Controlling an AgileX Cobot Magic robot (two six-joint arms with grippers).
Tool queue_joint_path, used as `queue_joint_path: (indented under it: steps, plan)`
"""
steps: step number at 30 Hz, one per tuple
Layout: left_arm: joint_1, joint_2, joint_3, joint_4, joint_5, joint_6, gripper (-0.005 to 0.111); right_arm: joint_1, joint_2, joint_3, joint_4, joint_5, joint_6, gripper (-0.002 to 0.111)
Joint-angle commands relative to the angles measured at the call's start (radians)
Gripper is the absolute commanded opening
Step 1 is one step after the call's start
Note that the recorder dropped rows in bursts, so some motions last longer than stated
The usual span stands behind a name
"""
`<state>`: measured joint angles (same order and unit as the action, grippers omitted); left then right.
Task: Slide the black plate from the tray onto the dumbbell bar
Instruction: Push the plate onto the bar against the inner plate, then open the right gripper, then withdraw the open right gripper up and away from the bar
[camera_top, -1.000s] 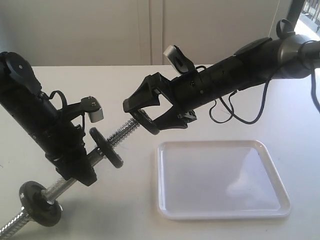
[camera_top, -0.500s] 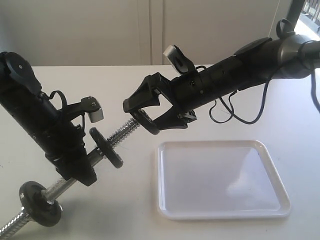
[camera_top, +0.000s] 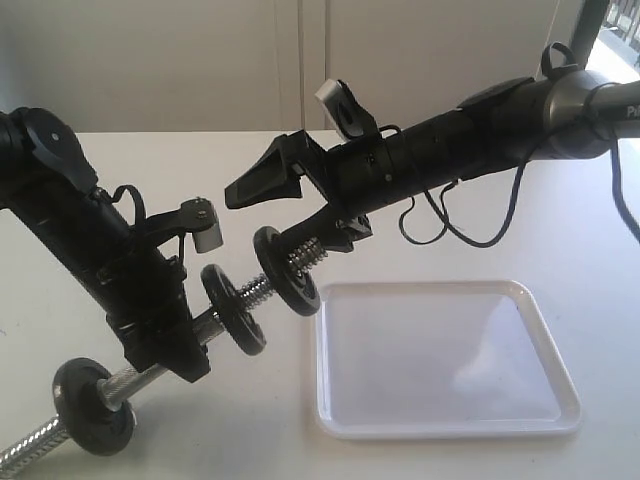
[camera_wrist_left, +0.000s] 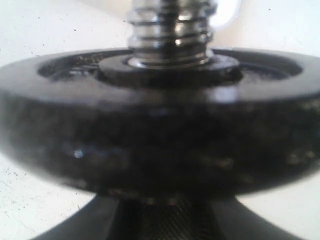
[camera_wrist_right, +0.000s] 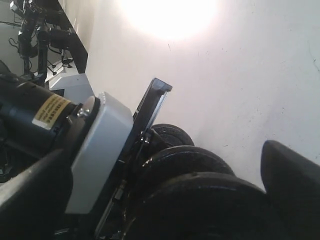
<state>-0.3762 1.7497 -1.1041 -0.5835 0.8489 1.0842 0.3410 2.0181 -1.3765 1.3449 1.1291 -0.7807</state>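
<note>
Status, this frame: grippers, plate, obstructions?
Left gripper shut on threaded steel dumbbell bar. Right gripper jaws open at bar tip. Round black iron plate on bar, off white rectangular tray. Nothing blocking.

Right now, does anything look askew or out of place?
Nothing spilled or damaged. The dumbbell bar slants in the left gripper, and the black plate sits near its threaded tip, apart from the next plate.

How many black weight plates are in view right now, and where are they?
3, all on the dumbbell bar: tip plate, middle plate, lower-end plate. The tray holds none, and I see no sign of hidden ones.
</note>
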Motion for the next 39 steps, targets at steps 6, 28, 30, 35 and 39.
queue_joint_path:
  steps: [6,28,30,35,39]
  plan:
    - [0.005,-0.041,-0.024,-0.204,0.025,-0.030,0.000,0.008,-0.021,-0.007,-0.056,0.092,-0.008,0.094]
    - [0.005,-0.041,-0.024,-0.204,0.025,-0.030,0.000,-0.094,-0.021,-0.007,-0.056,0.068,-0.008,0.094]
    - [0.005,-0.041,-0.024,-0.204,0.025,-0.030,0.000,-0.107,-0.021,-0.007,-0.056,0.070,-0.008,0.094]
    - [0.005,-0.041,-0.024,-0.204,0.025,-0.030,0.000,-0.133,-0.021,-0.007,-0.063,0.070,-0.008,0.093]
    - [0.005,-0.041,-0.024,-0.204,0.025,-0.030,0.000,-0.154,-0.021,-0.007,-0.063,0.073,-0.008,0.093]
